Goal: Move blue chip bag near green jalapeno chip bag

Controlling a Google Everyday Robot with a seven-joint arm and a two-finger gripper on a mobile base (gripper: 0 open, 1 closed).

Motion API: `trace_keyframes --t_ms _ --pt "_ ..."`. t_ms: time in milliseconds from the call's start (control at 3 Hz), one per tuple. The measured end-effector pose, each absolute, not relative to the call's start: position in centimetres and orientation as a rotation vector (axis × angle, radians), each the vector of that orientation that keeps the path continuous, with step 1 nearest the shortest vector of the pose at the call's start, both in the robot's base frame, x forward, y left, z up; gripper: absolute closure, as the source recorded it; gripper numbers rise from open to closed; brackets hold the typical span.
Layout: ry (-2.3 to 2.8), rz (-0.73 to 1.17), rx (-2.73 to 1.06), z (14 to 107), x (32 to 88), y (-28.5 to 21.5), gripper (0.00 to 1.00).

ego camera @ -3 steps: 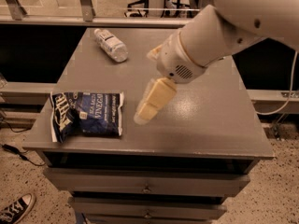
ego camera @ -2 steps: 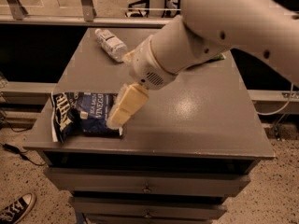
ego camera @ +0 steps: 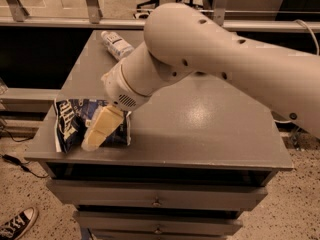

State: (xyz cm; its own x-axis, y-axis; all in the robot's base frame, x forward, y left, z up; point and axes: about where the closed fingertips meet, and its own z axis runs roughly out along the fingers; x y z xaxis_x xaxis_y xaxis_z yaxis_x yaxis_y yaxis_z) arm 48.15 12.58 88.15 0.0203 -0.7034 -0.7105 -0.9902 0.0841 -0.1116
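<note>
The blue chip bag (ego camera: 70, 123) lies flat at the front left corner of the grey table (ego camera: 210, 129), dark navy with white lettering. My gripper (ego camera: 100, 130) is low over the bag's right half, its cream tip pointing down and left onto the bag; whether it touches the bag I cannot tell. My big arm (ego camera: 200, 49) reaches in from the right and covers the table's middle. The green jalapeno chip bag is not in view.
A clear plastic water bottle (ego camera: 116, 44) lies at the back left of the table. The table has drawers (ego camera: 157, 202) below its front edge. A railing runs behind it. A shoe (ego camera: 17, 224) and a cable lie on the floor at the left.
My gripper has moved left and down, from above the table's middle to over the blue chip bag's right half. The bag and bottle have not moved.
</note>
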Motion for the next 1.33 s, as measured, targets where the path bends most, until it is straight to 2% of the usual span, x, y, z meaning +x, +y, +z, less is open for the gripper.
trace_keyframes --t_ms 333,667,1333 --pt "1.742 0.608 -1.689 86.3 48.6 15.1 0.0" --pt "1.756 0.632 -1.693 85.0 48.9 16.0 0.15" --pt "1.759 0.603 -1.644 86.0 49.7 14.1 0.61"
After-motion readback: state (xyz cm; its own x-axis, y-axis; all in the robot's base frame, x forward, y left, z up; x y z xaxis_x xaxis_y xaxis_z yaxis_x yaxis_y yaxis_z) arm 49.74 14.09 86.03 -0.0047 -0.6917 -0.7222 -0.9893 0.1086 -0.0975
